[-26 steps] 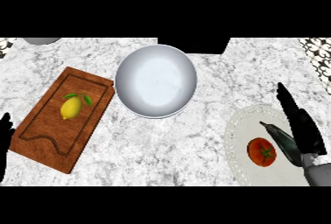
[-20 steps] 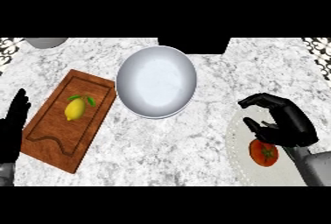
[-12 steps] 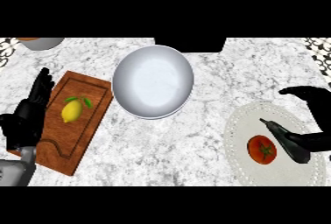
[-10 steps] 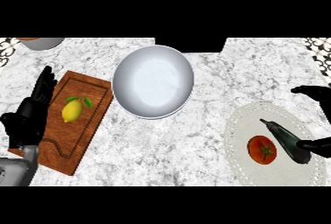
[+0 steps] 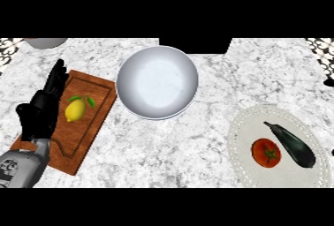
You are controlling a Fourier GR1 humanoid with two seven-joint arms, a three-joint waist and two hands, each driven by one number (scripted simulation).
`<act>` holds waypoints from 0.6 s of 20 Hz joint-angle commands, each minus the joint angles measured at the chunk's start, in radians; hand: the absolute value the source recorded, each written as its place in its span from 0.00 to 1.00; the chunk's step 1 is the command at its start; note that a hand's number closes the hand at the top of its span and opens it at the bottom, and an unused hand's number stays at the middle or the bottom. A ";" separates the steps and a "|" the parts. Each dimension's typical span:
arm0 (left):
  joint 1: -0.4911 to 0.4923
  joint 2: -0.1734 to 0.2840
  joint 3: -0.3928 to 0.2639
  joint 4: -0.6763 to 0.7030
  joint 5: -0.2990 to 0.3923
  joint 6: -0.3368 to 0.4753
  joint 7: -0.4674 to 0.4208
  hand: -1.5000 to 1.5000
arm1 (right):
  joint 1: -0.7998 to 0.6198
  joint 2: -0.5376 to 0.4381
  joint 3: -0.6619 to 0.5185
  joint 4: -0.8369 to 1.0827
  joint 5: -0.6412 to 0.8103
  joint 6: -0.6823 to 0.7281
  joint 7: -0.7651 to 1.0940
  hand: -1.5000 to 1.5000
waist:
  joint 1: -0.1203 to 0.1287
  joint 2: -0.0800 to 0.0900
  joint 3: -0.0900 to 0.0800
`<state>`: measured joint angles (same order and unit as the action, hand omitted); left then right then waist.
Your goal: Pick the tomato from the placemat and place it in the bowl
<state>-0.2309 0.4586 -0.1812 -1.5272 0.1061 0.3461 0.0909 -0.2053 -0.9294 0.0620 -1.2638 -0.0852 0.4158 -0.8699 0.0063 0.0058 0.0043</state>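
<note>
My black left hand [image 5: 40, 110] rests open at left; the round red tomato [image 5: 266, 152] lies on the white oval placemat [image 5: 244, 132] at lower right, no writing visible.

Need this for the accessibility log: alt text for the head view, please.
A red tomato lies beside a dark eggplant on a pale placemat, right of a white bowl. The open left hand rests over a wooden cutting board holding a lemon.

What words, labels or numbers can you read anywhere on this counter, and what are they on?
None: no readable text shows on the tomato, eggplant, placemat, bowl, lemon, cutting board, or the left hand.
</note>
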 commanded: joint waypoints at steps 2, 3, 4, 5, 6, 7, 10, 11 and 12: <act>-0.039 -0.004 0.009 0.023 -0.019 -0.001 0.014 0.50 | -0.018 -0.058 0.094 -0.049 0.194 0.006 -0.135 0.00 | 0.000 -0.002 -0.003; -0.020 0.037 0.037 -0.023 0.024 -0.042 0.053 0.50 | 0.000 -0.120 0.084 -0.038 0.202 0.034 -0.166 0.00 | 0.004 -0.005 -0.003; -0.043 0.008 0.013 0.006 -0.017 -0.013 0.048 0.50 | -0.039 -0.099 0.114 -0.033 0.237 0.009 -0.130 0.00 | 0.007 -0.002 -0.003; 0.020 0.000 -0.003 -0.042 -0.042 0.009 0.018 0.50 | -0.024 -0.102 0.128 -0.062 0.254 -0.008 -0.131 0.00 | 0.010 -0.006 -0.004; -0.033 -0.017 -0.019 -0.039 -0.051 0.018 0.092 0.50 | -0.022 -0.093 0.143 -0.122 0.252 -0.010 -0.085 0.00 | -0.003 -0.007 -0.004; -0.015 -0.026 -0.002 -0.023 -0.038 0.004 0.040 0.50 | -0.057 -0.083 0.162 -0.125 0.264 -0.001 -0.049 0.00 | 0.004 -0.005 -0.004; -0.035 -0.047 0.008 0.028 -0.048 0.004 0.031 0.50 | 0.014 -0.096 0.202 -0.194 0.305 -0.017 -0.054 0.00 | -0.013 -0.006 -0.005; -0.041 -0.038 -0.001 0.008 -0.073 0.013 0.059 0.50 | 0.004 -0.077 0.230 -0.198 0.335 -0.029 -0.043 0.00 | -0.007 -0.006 -0.004; 0.012 -0.003 0.043 -0.015 -0.031 -0.031 0.022 0.50 | -0.018 -0.062 0.242 -0.189 0.354 -0.031 -0.018 0.00 | 0.003 -0.006 -0.005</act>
<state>-0.2481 0.4416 -0.1690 -1.5365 0.0664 0.3406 0.1329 -0.2106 -1.0092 0.2525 -1.4213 0.2041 0.3276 -0.8665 0.0044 0.0005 0.0002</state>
